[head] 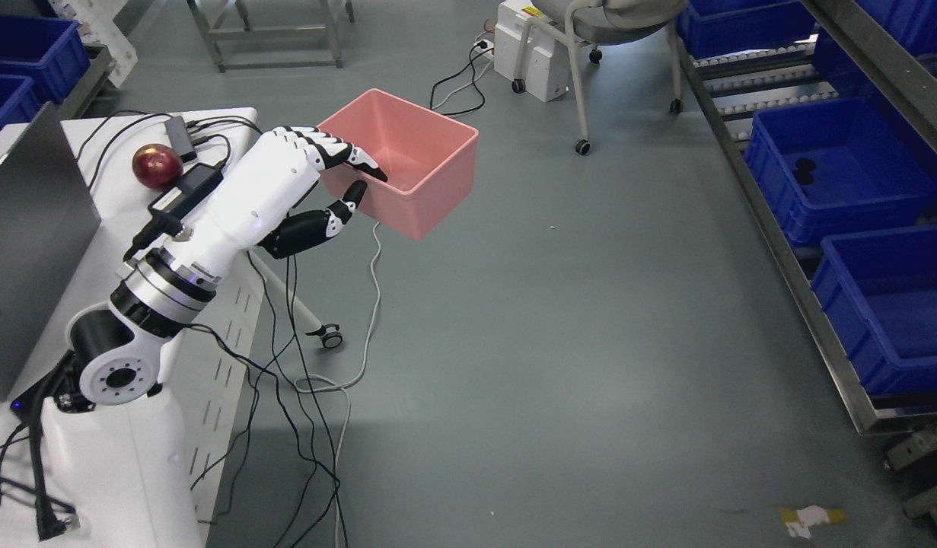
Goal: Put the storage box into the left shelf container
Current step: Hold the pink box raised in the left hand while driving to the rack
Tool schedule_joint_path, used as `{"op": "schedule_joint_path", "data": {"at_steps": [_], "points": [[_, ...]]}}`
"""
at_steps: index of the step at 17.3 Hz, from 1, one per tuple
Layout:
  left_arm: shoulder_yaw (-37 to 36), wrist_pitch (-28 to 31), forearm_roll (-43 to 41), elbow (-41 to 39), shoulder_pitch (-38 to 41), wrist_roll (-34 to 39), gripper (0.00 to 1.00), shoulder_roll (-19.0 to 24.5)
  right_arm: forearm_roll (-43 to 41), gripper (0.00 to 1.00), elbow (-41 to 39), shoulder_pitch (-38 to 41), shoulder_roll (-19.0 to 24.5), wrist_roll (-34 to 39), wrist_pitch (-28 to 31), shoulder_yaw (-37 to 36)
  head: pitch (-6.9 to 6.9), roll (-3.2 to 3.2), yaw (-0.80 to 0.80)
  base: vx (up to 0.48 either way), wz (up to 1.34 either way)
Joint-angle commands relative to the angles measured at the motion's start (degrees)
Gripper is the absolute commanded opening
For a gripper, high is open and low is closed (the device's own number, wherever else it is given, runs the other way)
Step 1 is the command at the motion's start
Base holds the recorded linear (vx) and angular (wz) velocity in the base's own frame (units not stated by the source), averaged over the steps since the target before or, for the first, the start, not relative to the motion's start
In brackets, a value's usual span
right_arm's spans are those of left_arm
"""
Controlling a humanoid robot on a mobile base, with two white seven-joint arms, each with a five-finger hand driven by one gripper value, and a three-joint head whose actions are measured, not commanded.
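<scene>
A pink storage box [407,164], open-topped and empty, hangs in the air over the grey floor [559,342], at about eleven o'clock in the view. The left robot hand [339,179] holds it by the near-left wall: fingers hooked over the rim, thumb pressed outside. This looks like the carrying step. Next, the box must swing toward a shelf container at three o'clock, blue bins [27,57] on the metal rack.
</scene>
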Motion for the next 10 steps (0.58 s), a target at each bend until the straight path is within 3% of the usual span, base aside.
{"op": "schedule_joint_path", "data": {"at_steps": [1,6,10], "points": [[-1.03,0.02,-0.01,0.02,0.07,0.08,0.01,1.0,0.44,1.0,0.0,0.01,-1.0,19.54,0.0,0.0,0.0,0.0,0.0,0.205,-0.27],[-1.2,0.02,-0.01,0.02,0.15,0.08,0.02,1.0,0.44,1.0,0.0,0.01,-1.0,19.54,0.0,0.0,0.0,0.0,0.0,0.174,-0.52],[-2.52,0.02,0.08,0.02,0.15,0.34,0.02,1.0,0.44,1.0,0.0,0.01,-1.0,19.54,0.0,0.0,0.0,0.0,0.0,0.112,-0.93]]}}
